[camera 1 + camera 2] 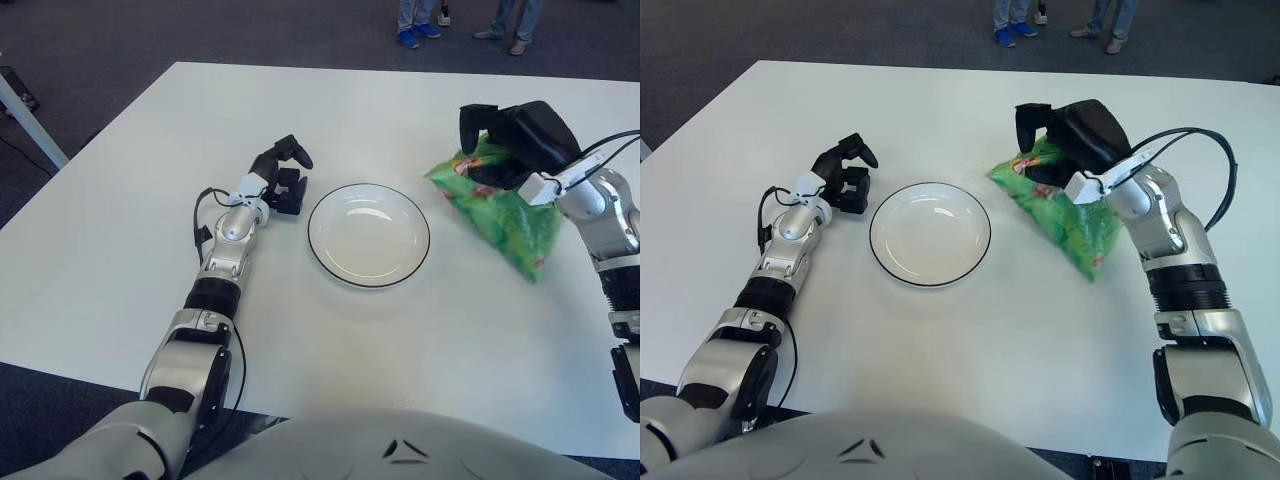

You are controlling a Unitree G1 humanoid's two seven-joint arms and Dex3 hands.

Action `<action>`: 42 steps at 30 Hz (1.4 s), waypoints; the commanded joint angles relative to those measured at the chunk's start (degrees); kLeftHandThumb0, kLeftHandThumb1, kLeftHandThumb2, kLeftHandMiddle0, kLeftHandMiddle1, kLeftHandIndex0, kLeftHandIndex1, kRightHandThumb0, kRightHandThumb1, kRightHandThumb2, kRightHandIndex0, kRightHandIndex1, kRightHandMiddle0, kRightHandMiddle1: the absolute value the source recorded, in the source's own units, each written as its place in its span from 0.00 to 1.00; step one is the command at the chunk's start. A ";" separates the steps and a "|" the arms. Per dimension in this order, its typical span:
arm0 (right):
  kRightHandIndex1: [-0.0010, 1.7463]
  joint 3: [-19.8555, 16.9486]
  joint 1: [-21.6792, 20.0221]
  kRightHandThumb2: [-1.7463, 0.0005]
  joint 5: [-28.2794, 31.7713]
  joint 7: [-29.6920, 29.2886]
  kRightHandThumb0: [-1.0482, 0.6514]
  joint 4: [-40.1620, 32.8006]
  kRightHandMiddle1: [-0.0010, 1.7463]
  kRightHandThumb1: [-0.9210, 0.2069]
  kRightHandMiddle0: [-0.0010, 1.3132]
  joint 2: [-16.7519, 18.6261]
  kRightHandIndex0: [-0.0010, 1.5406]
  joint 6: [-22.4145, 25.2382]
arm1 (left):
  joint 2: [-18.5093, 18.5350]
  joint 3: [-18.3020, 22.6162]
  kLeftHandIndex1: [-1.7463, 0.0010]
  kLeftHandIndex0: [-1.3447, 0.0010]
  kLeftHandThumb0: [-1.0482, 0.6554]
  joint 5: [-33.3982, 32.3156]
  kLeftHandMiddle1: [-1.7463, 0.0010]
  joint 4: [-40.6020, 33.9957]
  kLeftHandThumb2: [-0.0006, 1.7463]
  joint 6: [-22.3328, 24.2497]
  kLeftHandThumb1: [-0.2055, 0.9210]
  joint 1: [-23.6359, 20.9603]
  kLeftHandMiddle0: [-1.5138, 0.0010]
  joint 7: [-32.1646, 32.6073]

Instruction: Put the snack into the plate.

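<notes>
From my seat I see the right robot hand (505, 140) clamped on the top end of the snack (500, 205), a green crinkly bag with a bit of red print near the fingers. The bag hangs tilted, its gripped end toward the plate (368, 234) and its far corner sloping down and away to the robot's right (whether that lower corner touches the counter (120, 250) I cannot tell). The bag is just beside the plate on its right side, not over it; its nearest edge sits close to the rim without overlapping it in either eye view.

The plate is white with a thin dark rim line and lies flat near the middle of the white counter, with nothing in it.

My left robot hand (280, 180) shows just beside the plate's left edge, its dark fingers curled in and grasping nothing. Its forearm runs back along the counter toward the robot's body.

A cable loops from the right wrist out past the forearm. Beyond the far edge of the counter, on the dark floor, I see the legs and shoes of people (420, 22) standing there.
</notes>
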 commanded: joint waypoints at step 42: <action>1.00 -1.88 0.56 0.24 -1.06 2.71 0.33 -0.91 1.00 0.56 0.48 -1.50 0.64 3.95 | 0.29 -1.10 0.00 0.51 0.32 2.08 0.00 7.06 0.79 -6.06 0.42 2.58 0.17 2.19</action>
